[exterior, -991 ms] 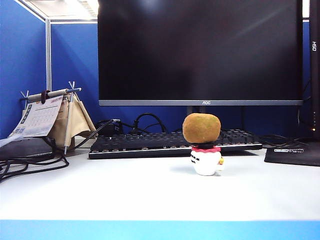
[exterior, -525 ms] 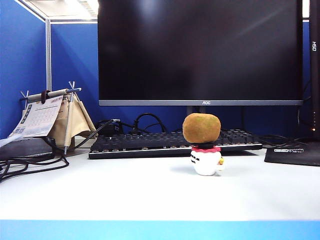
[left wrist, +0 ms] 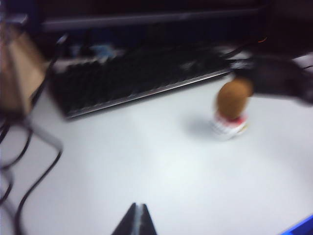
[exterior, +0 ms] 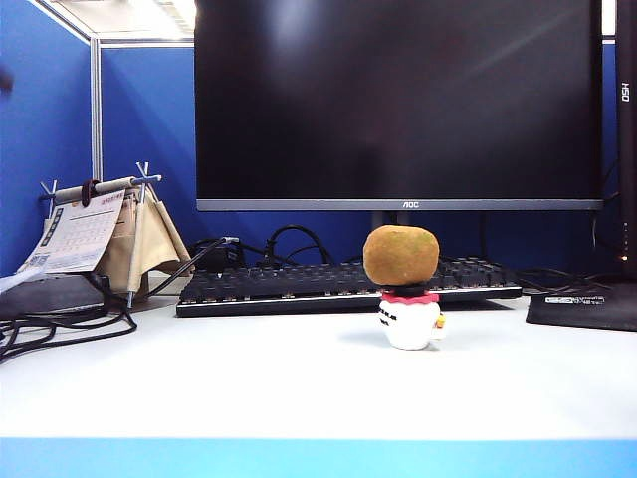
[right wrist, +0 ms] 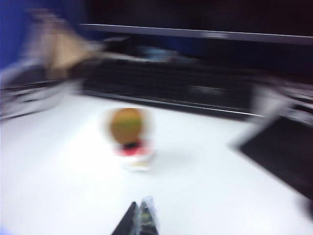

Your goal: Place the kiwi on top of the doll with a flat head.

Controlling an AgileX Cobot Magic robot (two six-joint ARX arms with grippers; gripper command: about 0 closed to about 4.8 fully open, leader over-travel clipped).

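In the exterior view, the kiwi point(exterior: 401, 255) is seen balanced on the doll with a flat head point(exterior: 410, 319), right of centre on the tabletop point(exterior: 249, 378); neither hand appears.

In the left wrist view, the left hand point(left wrist: 137, 215) is pressed together, well apart from the pair.

In the right wrist view, the right hand point(right wrist: 140, 214) is likewise closed and empty.

The kiwi is judged firm, rough-skinned and easily toppled; its sides would be gripped.

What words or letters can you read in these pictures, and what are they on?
"AOC": on the bottom edge of the monitor.
"HSO", turned sideways: on the dark panel at the right edge.
Print on the calendar: too small to read.
White label on the black mat: too small to read.
Marks on the doll: unreadable.
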